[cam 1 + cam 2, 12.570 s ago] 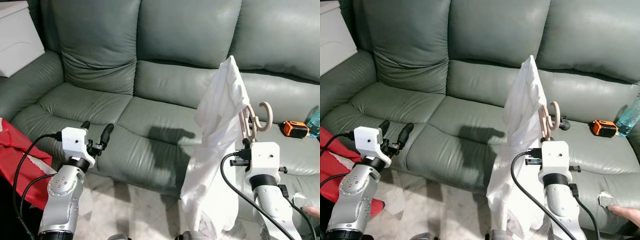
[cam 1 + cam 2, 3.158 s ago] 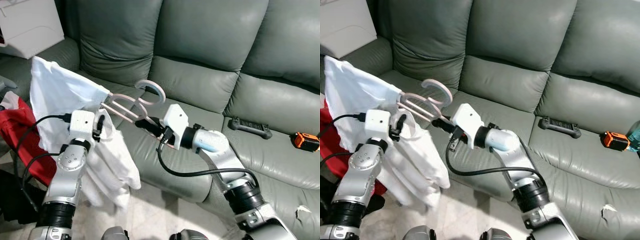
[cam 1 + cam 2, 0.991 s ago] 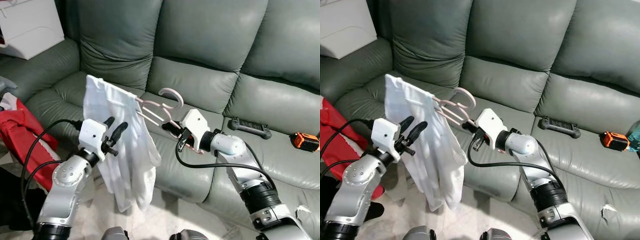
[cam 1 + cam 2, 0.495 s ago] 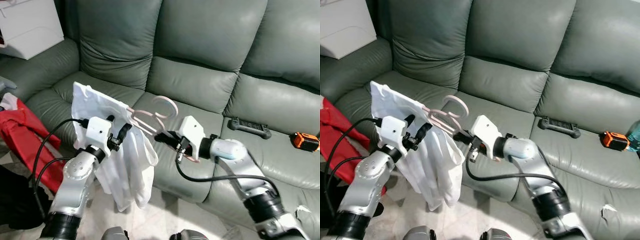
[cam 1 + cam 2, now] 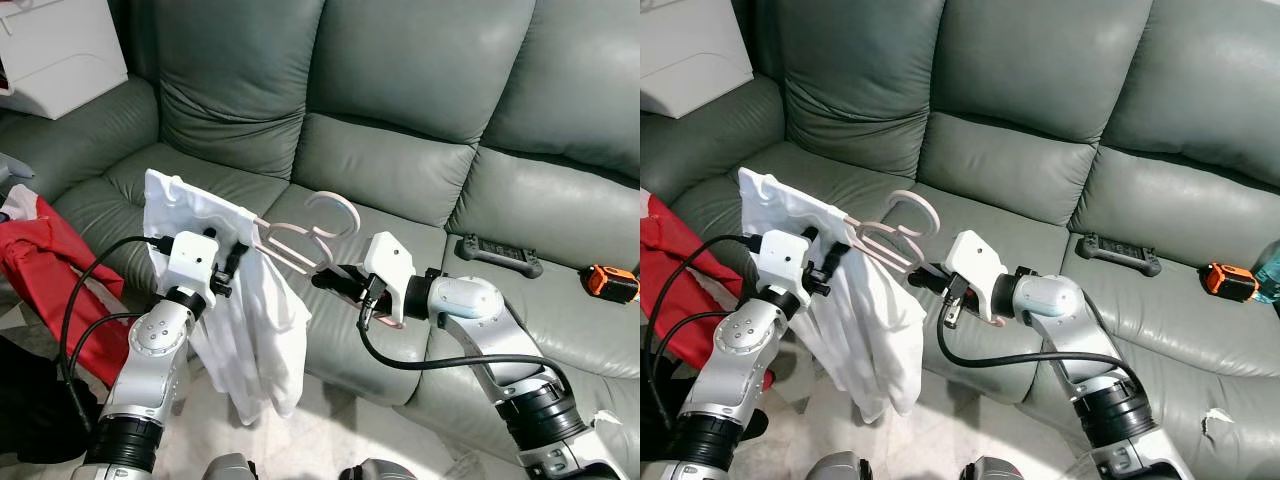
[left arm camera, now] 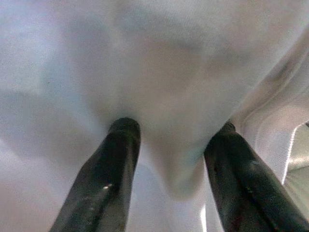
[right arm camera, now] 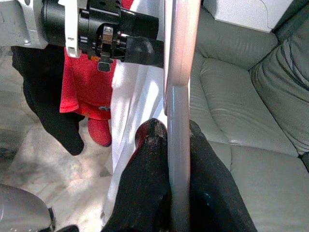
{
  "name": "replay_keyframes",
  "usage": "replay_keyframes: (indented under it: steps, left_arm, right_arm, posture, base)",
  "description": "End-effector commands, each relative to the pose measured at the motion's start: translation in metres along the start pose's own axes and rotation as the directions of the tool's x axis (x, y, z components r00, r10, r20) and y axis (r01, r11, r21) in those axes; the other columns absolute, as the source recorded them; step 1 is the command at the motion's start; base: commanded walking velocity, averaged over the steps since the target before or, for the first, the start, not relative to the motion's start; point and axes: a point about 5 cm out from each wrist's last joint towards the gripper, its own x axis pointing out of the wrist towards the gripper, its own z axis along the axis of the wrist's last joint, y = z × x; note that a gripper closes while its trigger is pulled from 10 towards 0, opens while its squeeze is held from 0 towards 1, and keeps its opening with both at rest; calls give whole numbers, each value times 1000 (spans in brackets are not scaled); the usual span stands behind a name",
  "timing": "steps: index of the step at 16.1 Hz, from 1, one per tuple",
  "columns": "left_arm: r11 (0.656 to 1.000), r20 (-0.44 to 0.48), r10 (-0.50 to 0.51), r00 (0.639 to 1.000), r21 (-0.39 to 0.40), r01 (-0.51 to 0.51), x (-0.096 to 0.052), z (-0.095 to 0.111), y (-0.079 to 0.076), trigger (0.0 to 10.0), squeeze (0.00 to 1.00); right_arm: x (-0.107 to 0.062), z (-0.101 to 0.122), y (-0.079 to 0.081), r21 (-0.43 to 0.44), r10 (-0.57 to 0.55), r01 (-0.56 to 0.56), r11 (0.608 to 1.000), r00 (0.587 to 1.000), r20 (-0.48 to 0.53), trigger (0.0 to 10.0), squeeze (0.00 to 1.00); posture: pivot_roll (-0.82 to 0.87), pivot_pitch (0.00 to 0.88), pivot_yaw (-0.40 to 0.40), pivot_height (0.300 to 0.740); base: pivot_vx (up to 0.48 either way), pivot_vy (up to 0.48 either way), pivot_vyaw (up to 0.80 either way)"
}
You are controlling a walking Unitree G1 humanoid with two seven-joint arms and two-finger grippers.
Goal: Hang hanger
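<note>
A pale pink hanger carries a white shirt in front of the sofa's left seat. My right gripper is shut on the hanger's lower bar, near the hook end. In the right wrist view its fingers clamp the pink hanger. My left gripper is at the shirt's shoulder on the hanger's far arm. The left wrist view shows its two black fingers apart at the white shirt, so the gripper is open.
A grey-green leather sofa spans the view. A red garment lies at the left, below a white box. On the right seat lie a black controller and an orange tape measure. Pale floor shows below.
Over the last second my left gripper barely moved and stayed open at the cloth. The hanger and shirt shifted far to the left. My right gripper kept its hold.
</note>
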Motion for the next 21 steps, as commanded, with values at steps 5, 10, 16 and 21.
replay_keyframes:
  steps: [5,10,16,21]
  left_arm:
    - [993,-4,101,995,60,-101,3,0,18,0,0]
    - [986,-8,144,990,88,-142,3,-3,25,0,0]
    - [985,-11,149,989,94,-148,0,-6,25,0,0]
    - [978,-19,181,983,105,-178,2,-9,26,0,0]
  right_arm:
    - [1,20,-1,-46,7,-3,999,997,76,10000,0]
    - [0,18,-2,-42,2,1,999,998,69,10000,0]
    - [-1,14,-3,-39,-13,15,999,998,60,10000,0]
    - [-3,10,-7,-7,-72,72,997,995,67,10000,0]
  posture:
    - [-72,0,-25,740]
    - [-70,0,-28,740]
    - [-75,0,-28,740]
    - [-82,0,-19,740]
  base:
    - [0,0,0]
    - [0,0,0]
    - [0,0,0]
    - [0,0,0]
